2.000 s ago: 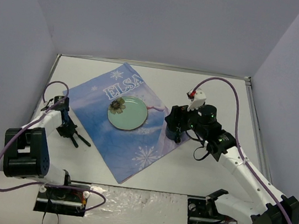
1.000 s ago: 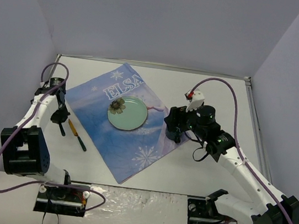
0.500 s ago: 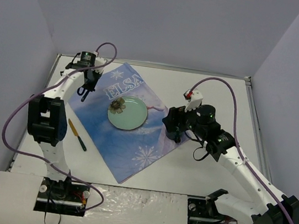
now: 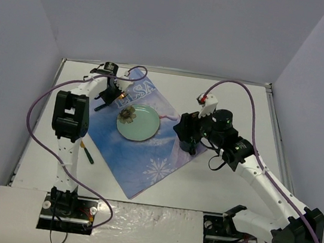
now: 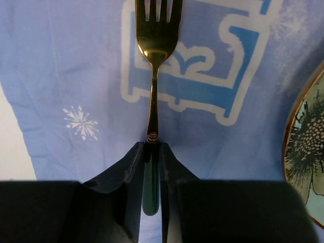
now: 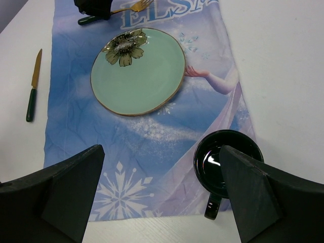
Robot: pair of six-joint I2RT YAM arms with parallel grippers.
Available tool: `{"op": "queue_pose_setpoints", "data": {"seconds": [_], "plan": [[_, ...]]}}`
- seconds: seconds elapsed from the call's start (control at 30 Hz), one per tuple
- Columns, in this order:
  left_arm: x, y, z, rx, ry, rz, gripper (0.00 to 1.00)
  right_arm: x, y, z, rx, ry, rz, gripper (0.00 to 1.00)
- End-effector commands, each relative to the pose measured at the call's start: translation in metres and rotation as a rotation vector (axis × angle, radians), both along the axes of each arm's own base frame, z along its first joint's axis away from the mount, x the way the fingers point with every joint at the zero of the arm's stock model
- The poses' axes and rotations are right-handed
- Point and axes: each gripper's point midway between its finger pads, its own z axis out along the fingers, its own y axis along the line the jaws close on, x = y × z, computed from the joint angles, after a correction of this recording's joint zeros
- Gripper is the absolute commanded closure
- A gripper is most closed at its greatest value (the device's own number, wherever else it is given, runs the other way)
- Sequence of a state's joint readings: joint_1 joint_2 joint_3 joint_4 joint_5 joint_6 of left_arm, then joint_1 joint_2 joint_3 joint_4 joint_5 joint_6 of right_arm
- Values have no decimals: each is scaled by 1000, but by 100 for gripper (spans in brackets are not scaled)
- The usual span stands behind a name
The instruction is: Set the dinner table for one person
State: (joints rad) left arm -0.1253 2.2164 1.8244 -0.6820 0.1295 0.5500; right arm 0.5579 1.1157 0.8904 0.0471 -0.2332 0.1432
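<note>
One fork (image 5: 154, 50) in play: the left gripper (image 5: 152, 152) is pinched narrow on its dark green handle, gold tines pointing away from the fingers. It hangs over the far-left part of the cloth (image 5: 71, 76), by the lettering, near the plate's (image 4: 138, 123) far-left rim. So the step in hand looks like laying the fork. Next move, by my read: bring it alongside the plate's left rim, lower it until it lies flat on the cloth, then let go. It's thin and could skew on release.

Right gripper (image 6: 159, 162) is spread wide, holding nothing, poised above the mug (image 6: 228, 157) at the cloth's right corner. Knife (image 6: 33, 88) lies on bare table (image 6: 283, 76) off the cloth's left edge, well apart from the plate; it likely wants a better spot later. The white table runs under everything, with the cloth laid diagonally on its middle.

Hard to see: from above, the left arm covers part of the knife and the right gripper hides the mug. The left wrist view cuts off the tine tips and buries most of the handle between the fingers. Whether the fork touches the cloth, I cannot tell
</note>
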Motion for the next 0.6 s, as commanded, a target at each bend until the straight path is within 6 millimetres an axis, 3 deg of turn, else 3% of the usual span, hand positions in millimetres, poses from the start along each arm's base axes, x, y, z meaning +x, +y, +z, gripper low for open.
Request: {"op": "queue_pose_setpoints", "data": {"seconds": [0.0, 0.57], "plan": [[22, -12, 44, -37, -111, -105, 100, 13, 13, 27, 36, -67, 25, 6], [12, -4, 23, -65, -43, -17, 100, 18, 15, 23, 17, -62, 25, 6]]}}
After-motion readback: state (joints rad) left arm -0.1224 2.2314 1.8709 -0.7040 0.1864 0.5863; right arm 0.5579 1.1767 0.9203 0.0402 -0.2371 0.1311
